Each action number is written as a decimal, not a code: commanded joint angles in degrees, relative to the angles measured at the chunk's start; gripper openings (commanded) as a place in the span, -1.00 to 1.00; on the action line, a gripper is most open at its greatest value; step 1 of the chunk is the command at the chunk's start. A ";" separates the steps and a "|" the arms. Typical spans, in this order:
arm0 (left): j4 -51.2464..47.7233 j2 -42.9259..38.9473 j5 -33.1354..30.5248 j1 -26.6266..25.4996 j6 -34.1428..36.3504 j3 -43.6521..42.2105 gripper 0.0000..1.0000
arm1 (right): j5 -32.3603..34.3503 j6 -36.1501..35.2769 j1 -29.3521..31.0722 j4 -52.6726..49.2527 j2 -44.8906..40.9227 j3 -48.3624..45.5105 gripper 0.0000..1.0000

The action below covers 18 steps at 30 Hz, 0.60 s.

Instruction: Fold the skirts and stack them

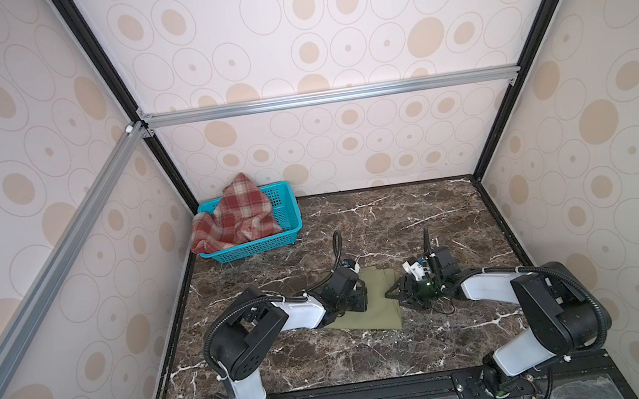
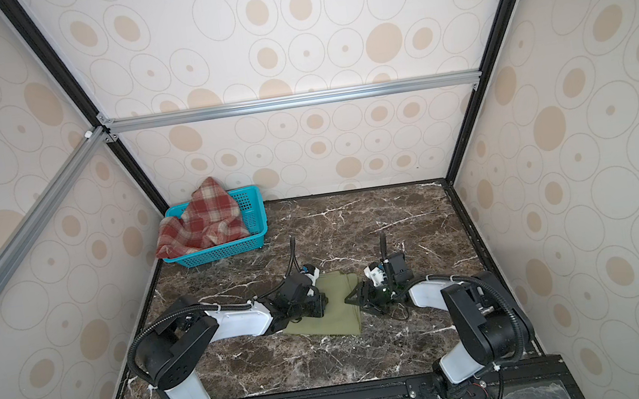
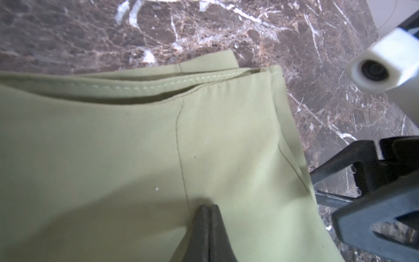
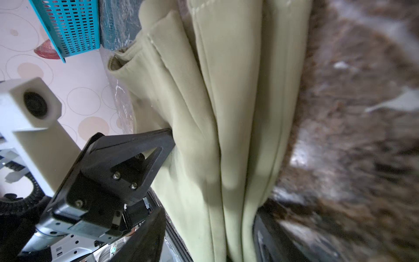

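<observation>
Olive-green skirt (image 1: 378, 306) lies folded on the marble table (image 1: 395, 215), left gripper (image 3: 207, 217) closed tight, tips pressing it. Right gripper (image 1: 394, 297) gapes astride its edge; plaid skirt (image 1: 236, 215) sits in the teal basket (image 1: 290, 212).

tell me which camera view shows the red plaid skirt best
Both top views: the plaid skirt shows clearly, heaped in the teal basket and spilling over its left rim. The right wrist view catches only a red sliver of it beyond the basket; the left wrist view shows none.
</observation>
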 commanded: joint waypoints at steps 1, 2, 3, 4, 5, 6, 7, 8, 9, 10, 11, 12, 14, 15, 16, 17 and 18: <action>-1.79 1.52 -0.02 -0.44 -0.74 -1.14 -1.00 | 5.05 1.77 1.06 -1.11 3.41 -2.13 0.26; -1.87 1.52 -0.08 -0.44 -0.86 -1.19 -1.00 | 5.02 1.83 1.40 -0.72 3.79 -2.09 0.24; -1.86 1.49 -0.06 -0.45 -0.81 -1.13 -1.00 | 5.13 2.05 1.75 -0.36 4.07 -2.09 0.24; -1.86 1.50 -0.05 -0.44 -0.83 -1.17 -1.00 | 5.60 2.10 2.07 -0.27 4.26 -2.09 0.24; -1.90 1.60 -0.01 -0.50 -0.73 -1.04 -1.00 | 6.16 1.91 2.44 -0.24 4.50 -1.96 0.23; -2.08 1.58 -0.01 -0.51 -0.70 -1.02 -1.00 | 6.71 1.65 2.82 -0.43 4.76 -1.75 0.21; -2.07 1.60 -0.02 -0.51 -0.75 -1.08 -1.00 | 7.45 1.18 3.37 -1.00 4.87 -1.37 0.17; -2.05 1.56 -0.05 -0.51 -0.71 -1.09 -1.00 | 8.62 0.32 4.01 -2.28 4.81 -0.81 0.13; -2.11 1.60 -0.14 -0.51 -0.72 -1.04 -1.00 | 10.49 -0.80 4.65 -3.96 4.45 -0.37 0.10; -2.13 1.60 -0.23 -0.51 -0.75 -1.08 -1.00 | 12.57 -1.61 5.17 -5.67 3.93 -0.04 0.09; -2.14 1.53 -0.27 -0.51 -0.76 -1.04 -1.00 | 14.79 -2.25 5.64 -6.96 3.13 0.02 0.09; -2.14 1.45 -0.36 -0.51 -0.72 -1.09 -1.00 | 16.07 -2.91 5.90 -7.80 2.29 -0.13 0.09; -2.22 1.34 -0.58 -0.51 -0.71 -1.18 -1.00 | 18.27 -4.01 6.16 -10.00 0.55 -0.16 0.16; -2.36 1.25 -0.54 -0.51 -0.69 -1.11 -1.00 | 19.49 -4.66 6.15 -11.74 -0.46 -0.15 0.18; -2.41 1.25 -0.54 -0.51 -0.53 -1.15 -1.00 | 20.61 -5.20 6.16 -13.01 -1.39 -0.09 0.21; -2.45 1.25 -0.62 -0.51 -0.58 -1.18 -1.00 | 21.36 -5.75 6.17 -13.68 -2.55 -0.32 0.26; -2.43 1.25 -0.62 -0.51 -0.53 -1.24 -1.00 | 21.72 -6.01 6.15 -13.78 -3.25 -0.59 0.30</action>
